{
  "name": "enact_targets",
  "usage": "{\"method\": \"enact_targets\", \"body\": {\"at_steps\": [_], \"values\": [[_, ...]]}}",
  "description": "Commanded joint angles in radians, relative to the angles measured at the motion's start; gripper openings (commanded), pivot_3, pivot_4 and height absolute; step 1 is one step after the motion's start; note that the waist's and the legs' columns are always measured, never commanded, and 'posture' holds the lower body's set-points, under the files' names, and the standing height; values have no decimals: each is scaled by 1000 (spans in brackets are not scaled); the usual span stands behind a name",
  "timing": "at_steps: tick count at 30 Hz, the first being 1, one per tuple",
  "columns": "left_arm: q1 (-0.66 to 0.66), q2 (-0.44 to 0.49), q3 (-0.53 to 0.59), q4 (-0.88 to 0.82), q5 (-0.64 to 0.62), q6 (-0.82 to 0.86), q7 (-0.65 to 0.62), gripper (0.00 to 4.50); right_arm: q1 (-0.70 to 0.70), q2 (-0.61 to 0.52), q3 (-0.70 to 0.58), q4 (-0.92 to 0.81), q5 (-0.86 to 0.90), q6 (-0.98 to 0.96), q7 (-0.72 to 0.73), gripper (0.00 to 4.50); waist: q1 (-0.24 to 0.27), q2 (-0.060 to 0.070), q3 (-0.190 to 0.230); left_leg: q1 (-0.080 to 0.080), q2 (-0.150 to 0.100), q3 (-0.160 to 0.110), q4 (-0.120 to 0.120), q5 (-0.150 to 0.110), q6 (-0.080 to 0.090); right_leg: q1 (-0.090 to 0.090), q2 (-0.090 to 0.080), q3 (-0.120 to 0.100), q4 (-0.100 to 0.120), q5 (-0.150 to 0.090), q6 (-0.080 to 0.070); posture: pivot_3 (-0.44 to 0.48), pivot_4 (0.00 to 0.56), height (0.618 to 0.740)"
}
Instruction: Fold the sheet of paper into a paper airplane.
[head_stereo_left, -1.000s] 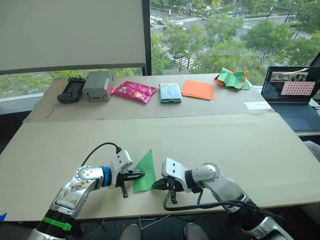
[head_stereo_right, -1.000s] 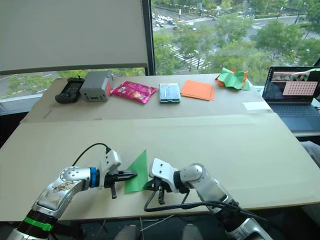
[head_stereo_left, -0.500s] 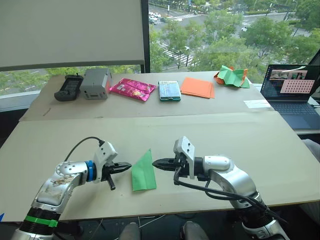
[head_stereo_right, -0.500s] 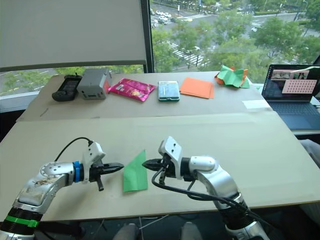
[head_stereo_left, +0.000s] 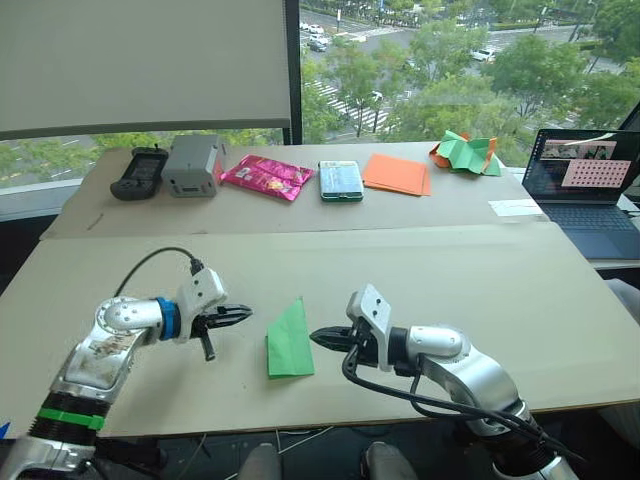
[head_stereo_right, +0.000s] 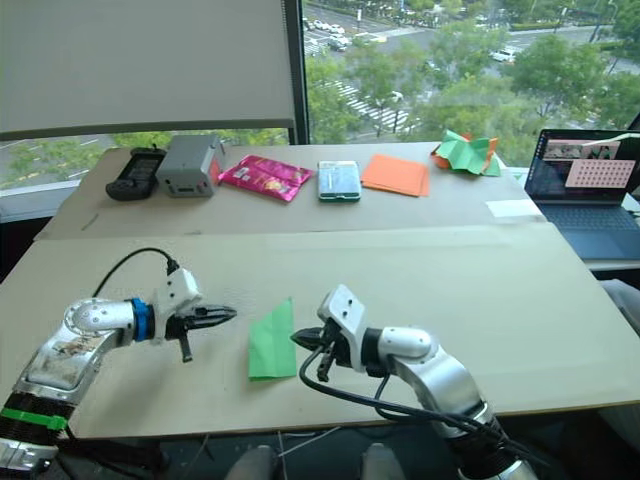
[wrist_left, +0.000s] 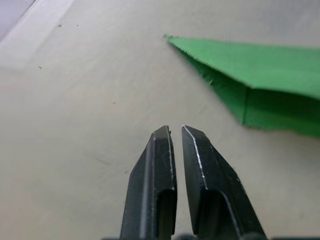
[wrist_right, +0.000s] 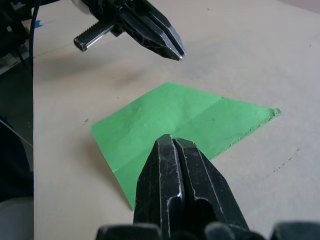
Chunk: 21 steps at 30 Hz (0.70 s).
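Note:
The sheet of paper (head_stereo_left: 288, 342) is a bright green pointed wedge lying flat on the near table, its tip pointing away from me. My left gripper (head_stereo_left: 241, 315) hovers shut a short way to its left, apart from it. In the left wrist view the paper (wrist_left: 260, 70) lies ahead of the closed fingertips (wrist_left: 165, 137). My right gripper (head_stereo_left: 318, 338) is shut just off the paper's right edge, low over the table; I cannot tell whether it touches the paper. The right wrist view has the paper (wrist_right: 180, 120) right beyond my right gripper (wrist_right: 173, 140).
Along the far table stand a black controller (head_stereo_left: 138, 175), a grey box (head_stereo_left: 194, 167), a pink packet (head_stereo_left: 266, 180), a green-white pack (head_stereo_left: 341, 181), flat orange sheets (head_stereo_left: 396, 174) and a crumpled green-and-orange heap (head_stereo_left: 465, 155). A laptop (head_stereo_left: 588, 190) sits at the right.
A second ago my left gripper was over the middle of the paper and my right gripper at its right edge. They have lifted and drawn apart; the left gripper has moved farther left and away, and the paper lies flat.

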Motion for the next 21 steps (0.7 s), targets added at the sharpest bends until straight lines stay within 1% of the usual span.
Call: {"method": "enact_targets", "body": {"at_steps": [1,4,5,6,9,11,15,16,17,21], "values": [[-98,-10,-51,134,70,-385,-67,1849,6,-3,-37,-65,39,16,-17,0,8,0,0,0,0,1,0,0,0,0,-1,0,0,0,0,0,150,706],[-190,-38,-108,280,128,-639,-88,2884,8,-11,-46,-68,48,20,-22,0,18,0,0,-1,0,5,1,0,0,1,-2,0,0,0,0,0,150,706],[-233,-65,-136,340,144,-734,-100,3119,10,-13,-48,-69,47,21,-26,0,22,0,0,-1,0,5,1,0,0,1,-2,0,0,0,0,0,150,706],[-266,-85,-157,390,152,-807,-109,3119,11,-14,-49,-71,47,23,-29,0,26,-1,0,-2,0,5,1,0,1,2,-2,0,0,1,1,0,150,706],[-329,-128,-197,511,144,-942,-137,3119,13,-14,-50,-72,41,25,-43,0,27,-1,-1,-2,0,5,1,1,1,4,-1,0,2,2,3,0,150,706],[-370,-169,-224,580,140,-1019,-148,3119,21,-12,-50,-80,35,29,-61,0,24,-1,-1,-3,0,5,1,5,8,5,-1,0,2,2,3,0,150,706],[-421,-223,-255,655,105,-1075,-185,3119,36,-8,-51,-98,35,40,-92,0,21,-1,-1,-3,0,5,1,6,9,6,-1,0,2,2,4,0,150,706],[-428,-228,-263,668,96,-1085,-200,2583,39,-5,-53,-101,38,44,-101,0,20,-1,-1,-3,0,5,1,6,9,6,-1,0,2,2,4,0,150,706],[-434,-231,-269,680,89,-1094,-214,2346,41,-5,-54,-105,40,47,-106,0,19,-1,-1,-3,1,5,1,6,9,6,-1,0,2,3,4,0,150,706],[-448,-232,-289,713,98,-1117,-242,1024,49,-8,-48,-113,40,52,-117,0,17,-1,-1,-3,1,5,1,6,9,6,-1,1,3,3,4,0,150,706]]}}
